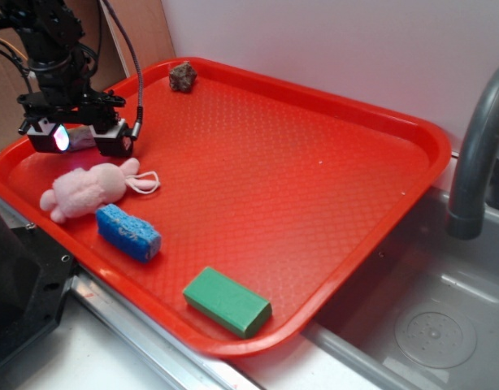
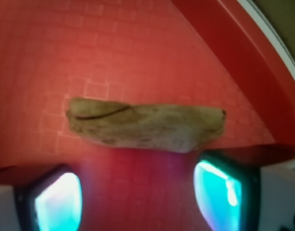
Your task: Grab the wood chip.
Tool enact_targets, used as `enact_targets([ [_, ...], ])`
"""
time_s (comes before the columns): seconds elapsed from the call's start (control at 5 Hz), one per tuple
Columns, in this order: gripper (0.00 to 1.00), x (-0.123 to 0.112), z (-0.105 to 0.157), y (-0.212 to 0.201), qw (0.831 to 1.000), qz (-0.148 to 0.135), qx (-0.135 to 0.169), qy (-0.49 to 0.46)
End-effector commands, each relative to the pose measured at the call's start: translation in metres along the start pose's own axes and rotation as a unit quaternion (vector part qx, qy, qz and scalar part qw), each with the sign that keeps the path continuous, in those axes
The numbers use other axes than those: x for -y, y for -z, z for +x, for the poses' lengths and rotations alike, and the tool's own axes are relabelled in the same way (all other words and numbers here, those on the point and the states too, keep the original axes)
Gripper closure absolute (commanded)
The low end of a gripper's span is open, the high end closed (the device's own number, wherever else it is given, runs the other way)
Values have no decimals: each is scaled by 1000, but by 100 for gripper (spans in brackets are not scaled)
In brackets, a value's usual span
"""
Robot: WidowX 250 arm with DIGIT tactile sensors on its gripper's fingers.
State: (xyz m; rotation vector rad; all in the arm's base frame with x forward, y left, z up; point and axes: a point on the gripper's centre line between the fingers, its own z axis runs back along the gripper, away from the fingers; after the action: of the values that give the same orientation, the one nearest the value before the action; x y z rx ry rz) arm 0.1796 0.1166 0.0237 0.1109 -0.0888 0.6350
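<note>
Hovering low over the red tray (image 1: pixel 331 114), near its left edge: the gripper (image 1: pixel 77 138), fingers apart, both glowing pads (image 2: pixel 58 202) lit up in the wrist view with a wide gap between them. Lying flat on the tray floor right below: the wood chip (image 2: pixel 147 126), long side running across the gap, close to the tray's raised rim. Hardly visible in the outside view, only a grey-brown sliver (image 1: pixel 80 136) showing between the fingers. No contact yet as far as can be told; nothing lifted, nothing clamped.

Done so far, judging from the layout: approach and rough alignment above the right piece. Left to do: lowering the last stretch, closing on the chip, raising it clear. Possibly also a turn of the wrist, since the chip seems to lie along the gap rather than across it.

Elsewhere on the tray: pink plush toy (image 1: pixel 91 188) just beside the gripper, blue sponge (image 1: pixel 128 232) near the front edge, green block (image 1: pixel 227 301) toward the front corner, dark rock (image 1: pixel 183 76) at the far edge.
</note>
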Motion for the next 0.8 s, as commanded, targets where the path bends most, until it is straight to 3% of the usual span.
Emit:
enact_targets([
  [0.0,0,-13,15,-48,979,-53,53,188],
  [0.2,0,-8,22,-57,960,-76,76,260],
  [0.4,0,3,26,-46,922,-102,96,361],
  [0.6,0,3,24,-30,892,-126,89,424],
])
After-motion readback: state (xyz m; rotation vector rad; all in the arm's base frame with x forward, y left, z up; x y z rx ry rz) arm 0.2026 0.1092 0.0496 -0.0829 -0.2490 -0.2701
